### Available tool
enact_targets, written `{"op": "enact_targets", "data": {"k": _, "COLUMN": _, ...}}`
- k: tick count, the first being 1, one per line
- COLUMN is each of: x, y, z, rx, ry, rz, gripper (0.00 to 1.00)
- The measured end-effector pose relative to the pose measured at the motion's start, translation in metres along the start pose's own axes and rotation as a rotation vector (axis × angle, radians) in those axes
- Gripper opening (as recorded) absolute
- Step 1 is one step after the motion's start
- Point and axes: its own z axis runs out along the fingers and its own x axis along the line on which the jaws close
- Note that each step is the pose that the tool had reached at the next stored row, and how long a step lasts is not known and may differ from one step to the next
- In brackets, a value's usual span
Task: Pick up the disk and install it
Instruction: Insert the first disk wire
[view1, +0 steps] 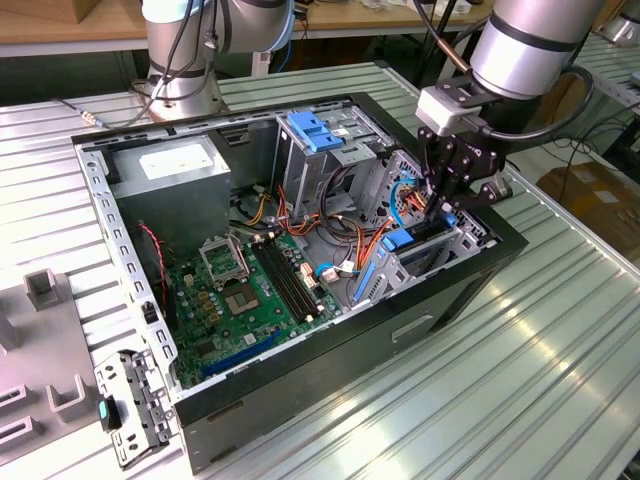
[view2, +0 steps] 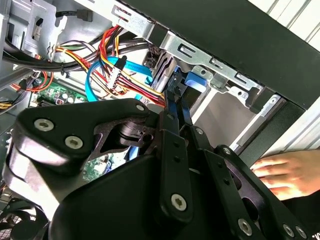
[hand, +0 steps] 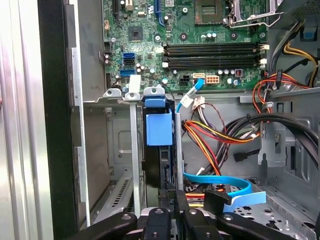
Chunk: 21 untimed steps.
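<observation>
Disk (hand: 161, 165) on edge in drive bay (hand: 120, 145) | tool (hand: 172, 202) clamped on it | no legible writing

The open computer case (view1: 330, 340) is lying on its side on the table (view1: 560, 380). The board with chips (view1: 250, 290) is lying flat in the bottom of the case. The power box (view1: 175, 165) is sitting in the far corner, toward the exterior view's left. The tall metal cage (view1: 320, 150) is standing behind the board.

The gripper (view1: 441, 205) is hanging over the case's end at the exterior view's right. The disk (hand: 160, 150) is standing on its edge in a slot (hand: 122, 145) there, right under the gripper. A bunch of wires (hand: 220, 137) is lying beside the disk.

In the second wrist view, a hand (view2: 285, 172) is resting outside the case wall.
</observation>
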Motion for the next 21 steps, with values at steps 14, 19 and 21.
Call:
{"op": "enact_targets", "data": {"k": 14, "x": 0.0003, "y": 0.0002, "z": 0.006, "rx": 0.0, "ry": -0.0007, "rz": 0.0, "gripper": 0.18}}
{"op": "enact_targets", "data": {"k": 19, "x": 0.0006, "y": -0.0002, "z": -0.0052, "rx": 0.0001, "ry": 0.0015, "rz": 0.0, "gripper": 0.24}}
{"op": "enact_targets", "data": {"k": 21, "x": 0.0005, "y": -0.0002, "z": -0.0055, "rx": 0.0002, "ry": 0.0044, "rz": 0.0, "gripper": 0.24}}
